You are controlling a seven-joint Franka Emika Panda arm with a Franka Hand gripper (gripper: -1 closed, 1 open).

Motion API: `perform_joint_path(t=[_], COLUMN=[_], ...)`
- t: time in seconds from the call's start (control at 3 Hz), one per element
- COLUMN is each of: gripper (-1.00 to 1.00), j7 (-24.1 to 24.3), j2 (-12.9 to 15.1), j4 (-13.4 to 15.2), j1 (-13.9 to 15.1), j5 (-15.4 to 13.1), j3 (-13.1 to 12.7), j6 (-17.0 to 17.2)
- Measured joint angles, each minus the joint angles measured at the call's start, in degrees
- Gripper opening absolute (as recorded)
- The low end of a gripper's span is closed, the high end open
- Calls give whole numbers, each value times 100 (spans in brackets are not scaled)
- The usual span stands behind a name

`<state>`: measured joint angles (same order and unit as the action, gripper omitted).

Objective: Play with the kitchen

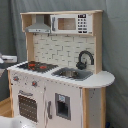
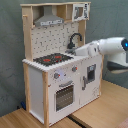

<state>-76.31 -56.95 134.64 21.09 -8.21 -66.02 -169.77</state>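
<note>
The kitchen [image 1: 60, 90] [image 2: 47, 82] is a tall white and light-wood toy, seen in both exterior views. It has a black-red stovetop [image 1: 36, 65] [image 2: 52, 59], a black faucet [image 1: 85, 57] [image 2: 75, 39] over a sink [image 1: 72, 74], an oven door [image 1: 27, 105] [image 2: 64, 95], a grey hood [image 1: 39, 25] [image 2: 49, 19] and a small microwave [image 1: 70, 23] [image 2: 80, 11]. In the second exterior view my white arm [image 2: 107, 46] reaches in from the right, and the gripper [image 2: 75, 50] hangs over the sink area just below the faucet. In the first exterior view only a white sliver of the arm [image 1: 3, 59] shows at the left edge.
The kitchen stands on a wooden tabletop [image 2: 102, 112] in front of a grey curtain [image 1: 115, 45]. A black part of the arm [image 2: 117, 66] sits to the right of the kitchen's side wall in the second exterior view.
</note>
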Motion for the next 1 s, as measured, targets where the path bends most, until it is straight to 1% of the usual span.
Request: perform_joint_path(t=[1.0], gripper=[100], j7=[829], j2=[-1179], j4=[666], j1=[-944], j5=[405], j3=[-853], j6=[753])
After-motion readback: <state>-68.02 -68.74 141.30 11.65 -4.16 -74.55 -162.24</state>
